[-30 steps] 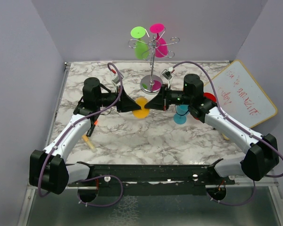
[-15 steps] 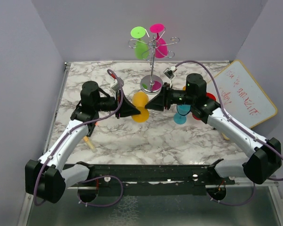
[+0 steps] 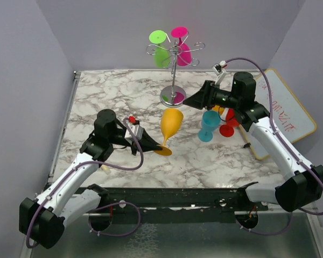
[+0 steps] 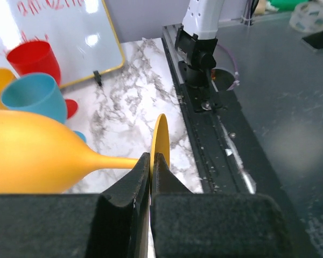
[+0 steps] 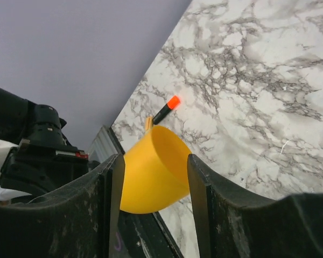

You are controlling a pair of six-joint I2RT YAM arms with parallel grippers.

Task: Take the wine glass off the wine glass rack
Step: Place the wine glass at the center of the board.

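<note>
So the yellow wine glass (image 3: 170, 129) is off the wine glass rack (image 3: 174, 70) and sits in the left tool (image 3: 155, 146), which is clenched on the foot itself. From the left wrist view the fingers (image 4: 126, 188) pinch the foot disc, with the stem and the bowl off to one side. The glass leans, bowl up and away from the tool. I can't tell if the foot touches the counter (image 3: 118, 102).

My guess is the step now is handing it to the right tool. I'd hold the foot steady, and only let go once the right tool has the glass. A grip that low on a top-heavy glass will want to tip.

Room-wise: bare marble on the tool's own side and in front of it, so that's the safe spot. Beyond the bowl are a teal glass (image 3: 208, 123) and a red glass (image 3: 229, 122), fairly near, and the rack base is just behind the bowl. The right tool (image 3: 191, 100) hangs released, jaws apart, above the counter beside the rack base. A green glass (image 3: 160, 51) and a pink glass (image 3: 182, 48) hang up top.
</note>
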